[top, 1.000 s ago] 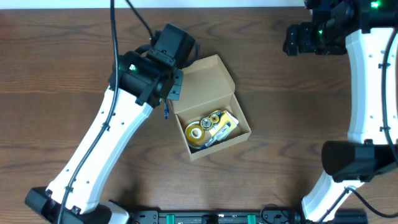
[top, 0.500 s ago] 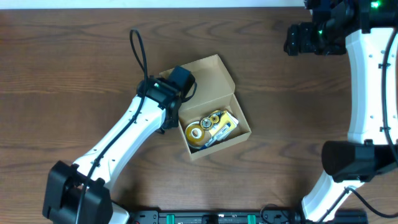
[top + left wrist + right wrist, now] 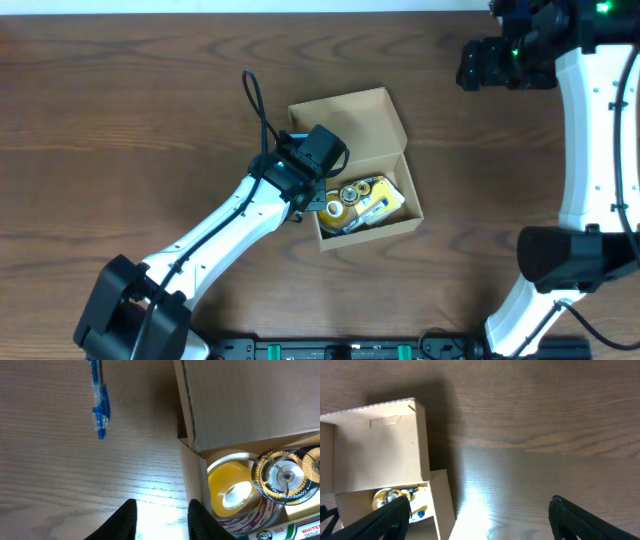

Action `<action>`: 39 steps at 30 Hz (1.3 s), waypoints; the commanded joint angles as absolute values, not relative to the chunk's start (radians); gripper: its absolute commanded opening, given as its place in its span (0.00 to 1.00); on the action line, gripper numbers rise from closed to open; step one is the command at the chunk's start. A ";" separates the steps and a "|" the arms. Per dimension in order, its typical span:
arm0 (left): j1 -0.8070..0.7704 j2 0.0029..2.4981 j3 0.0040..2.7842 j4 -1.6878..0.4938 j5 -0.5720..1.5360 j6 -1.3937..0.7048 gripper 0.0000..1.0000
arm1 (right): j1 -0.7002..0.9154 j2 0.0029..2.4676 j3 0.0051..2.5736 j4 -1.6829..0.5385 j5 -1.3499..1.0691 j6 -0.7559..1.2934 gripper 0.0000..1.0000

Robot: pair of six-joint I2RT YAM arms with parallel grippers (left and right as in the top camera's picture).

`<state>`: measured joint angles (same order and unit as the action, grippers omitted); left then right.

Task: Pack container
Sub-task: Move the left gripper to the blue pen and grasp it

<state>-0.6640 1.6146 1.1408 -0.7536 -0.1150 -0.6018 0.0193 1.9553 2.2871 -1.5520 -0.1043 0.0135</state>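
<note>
The container [image 3: 352,124], a tan cardboard box, stands open at mid-table with its flap lid up. It also shows in the left wrist view [image 3: 240,400] and the right wrist view [image 3: 375,450]. Inside lie a yellow tape roll [image 3: 230,494], a clear correction-tape wheel [image 3: 286,477] and a yellow pack [image 3: 375,203]. My left gripper [image 3: 162,521] is open and empty, low over the table, with its right finger against the box's left wall; in the overhead view it [image 3: 303,207] sits at the box's left side. My right gripper [image 3: 480,520] is wide open and empty, high at the far right [image 3: 478,62].
A blue pen [image 3: 99,401] lies on the wooden table left of the box, apart from it; the left arm hides it from overhead. The right arm's base [image 3: 570,255] stands at the front edge, right of centre. A dark rail [image 3: 350,350] runs along the front edge.
My left arm has swung down and right against the box's left side. The box has slid to the right and turned a little. The right arm has not moved.
</note>
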 commanded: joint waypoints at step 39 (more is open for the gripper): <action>-0.314 1.883 1.129 -0.520 0.073 -0.277 0.40 | 0.059 1.948 2.283 -1.556 -0.120 0.002 0.89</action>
<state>-0.3126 1.8744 1.1393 -0.5274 0.0723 -0.2874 0.0326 1.9553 2.2871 -1.5539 -0.1127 0.0135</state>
